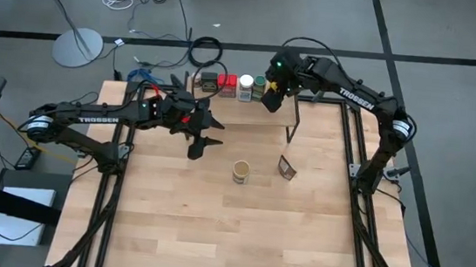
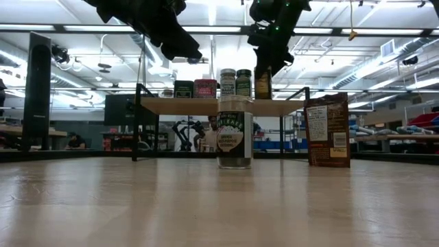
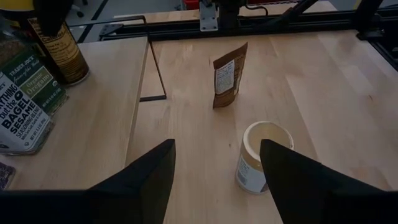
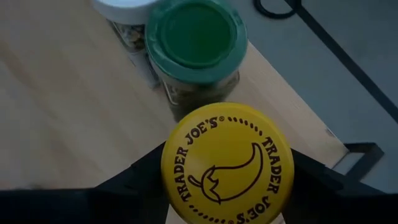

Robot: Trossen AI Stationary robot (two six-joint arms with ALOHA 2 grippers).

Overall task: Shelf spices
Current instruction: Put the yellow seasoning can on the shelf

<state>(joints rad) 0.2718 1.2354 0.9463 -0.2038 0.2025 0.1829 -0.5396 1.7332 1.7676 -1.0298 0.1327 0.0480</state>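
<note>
The right gripper sits over the shelf at the far edge of the table, its fingers clamped on the sides of a yellow-lidded jar. That jar stands upright, long axis vertical, at the end of a row on the shelf board: dark tin, red tin, white-lidded jar, green-lidded jar, then the yellow-lidded one just beside the green. From the low view its base looks to be at or very near the board, though contact cannot be confirmed. Release looks like the step in hand, and it turns on the narrow gap to the green jar, which lies right next to the gripped lid. The left gripper hangs above the table's middle with its fingers spread and nothing between them. A tan-capped jar stands upright on the table directly ahead of and below it, so the left arm is the nearer one for that pick. A brown pouch stands farther on, nearer the shelf leg.
</note>
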